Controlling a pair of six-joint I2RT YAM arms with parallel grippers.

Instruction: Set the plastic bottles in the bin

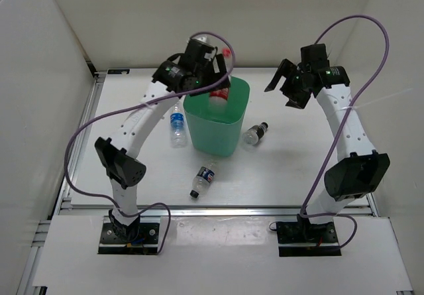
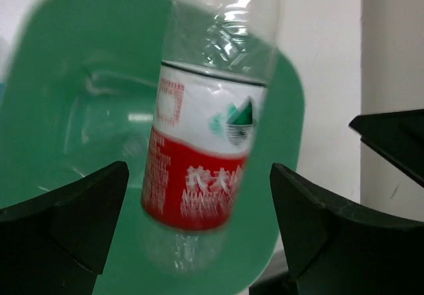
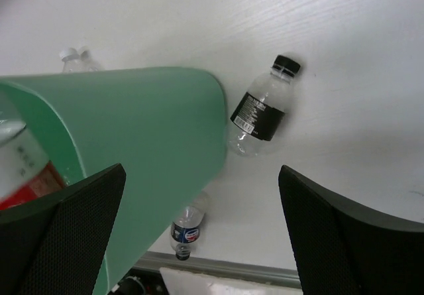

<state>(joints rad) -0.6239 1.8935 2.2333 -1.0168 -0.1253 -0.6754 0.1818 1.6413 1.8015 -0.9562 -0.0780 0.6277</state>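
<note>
The left arm (image 1: 142, 116) reaches forward in a high arch, its wrist bent down over the tall mint-green plastic bin (image 1: 228, 132). The left tool (image 2: 199, 195) has its fingers (image 2: 73, 222) spread apart; a clear plastic bottle with a red-and-white label (image 2: 205, 129) sits in the gap between them, touching neither, tilted in the bin's mouth. The right arm (image 1: 344, 126) rises from its base and bends inward, holding the right tool (image 3: 202, 172) wide open and empty above the white surface (image 1: 298, 162), to the right of the bin. Three more bottles lie on the surface: a blue-labelled clear bottle (image 1: 177, 126) just left of the bin, a black-capped clear bottle with a dark label (image 3: 262, 113) close on its right, and a clear bottle with a dark blue label (image 1: 204, 179) near its front.
</note>
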